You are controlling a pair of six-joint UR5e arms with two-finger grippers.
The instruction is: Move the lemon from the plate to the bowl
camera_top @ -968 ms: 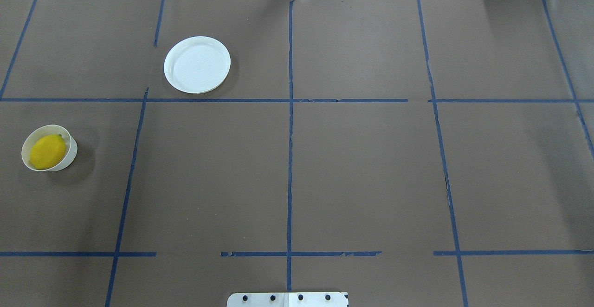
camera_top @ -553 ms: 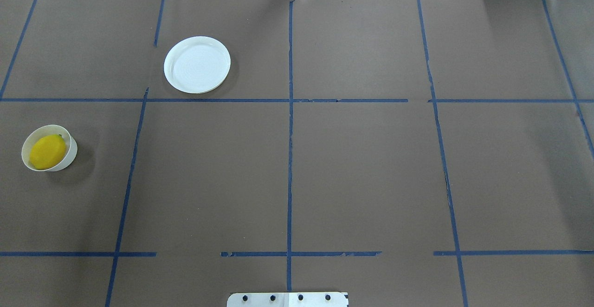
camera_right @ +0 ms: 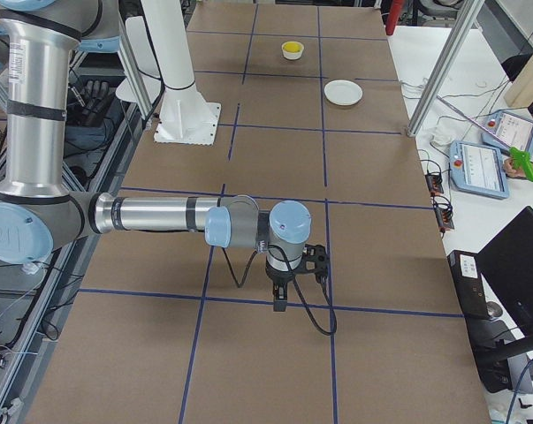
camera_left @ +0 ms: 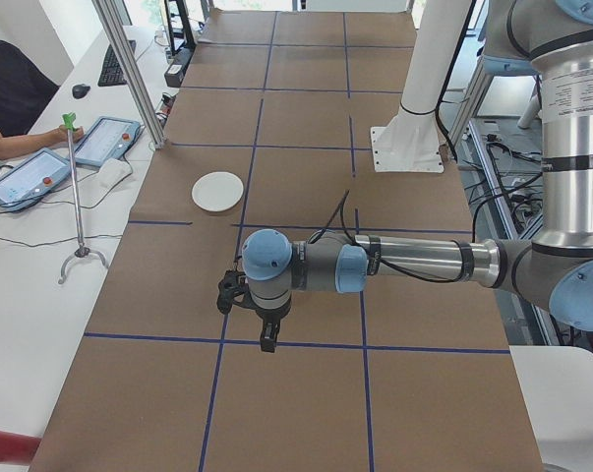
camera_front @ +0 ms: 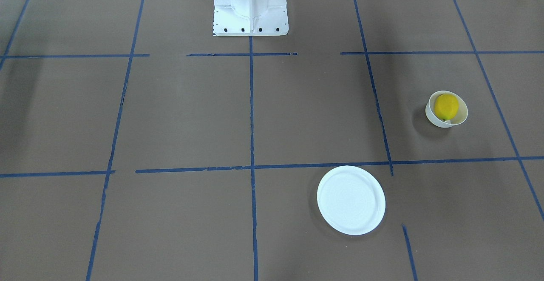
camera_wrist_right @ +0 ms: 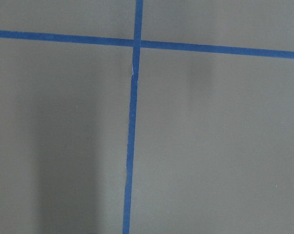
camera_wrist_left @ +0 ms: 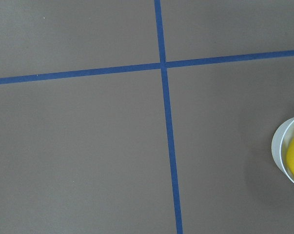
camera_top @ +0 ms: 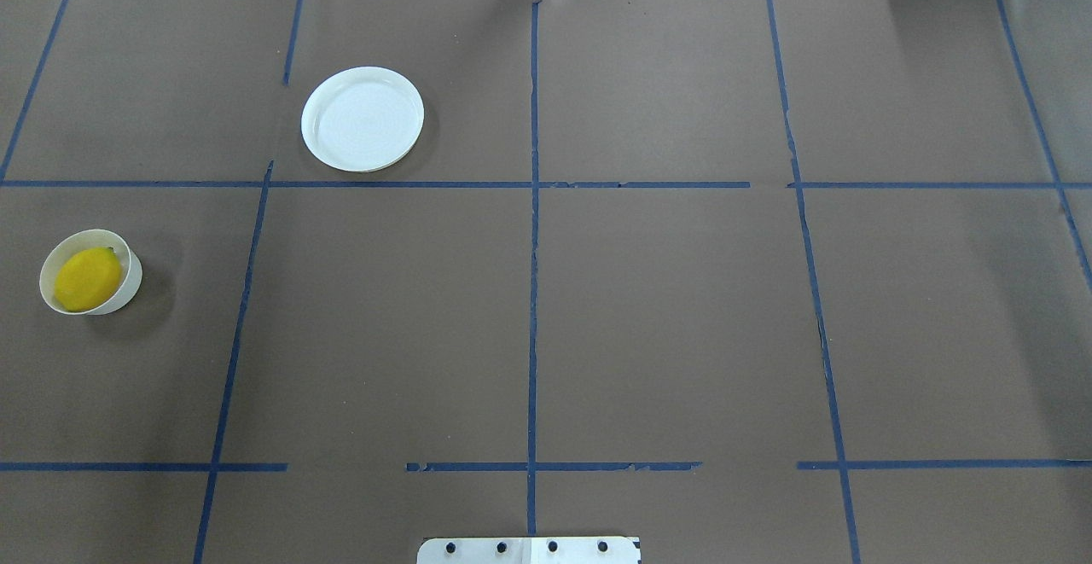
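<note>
The yellow lemon (camera_top: 87,278) lies inside the small cream bowl (camera_top: 128,287) at the table's left side; both also show in the front view, lemon (camera_front: 446,106) and bowl (camera_front: 461,115). The white plate (camera_top: 363,119) (camera_front: 351,200) stands empty, farther back and to the right of the bowl. The left wrist view catches the bowl's rim (camera_wrist_left: 283,151) at its right edge. My left gripper (camera_left: 267,342) hangs over the table, seen only from the side. My right gripper (camera_right: 278,303) likewise. I cannot tell whether either is open or shut.
Brown paper with a blue tape grid covers the table. The white robot pedestal (camera_front: 250,4) stands at the near middle edge. An operator's tablets (camera_left: 107,140) and a grabber stick (camera_left: 77,197) lie on the side bench beyond the far edge.
</note>
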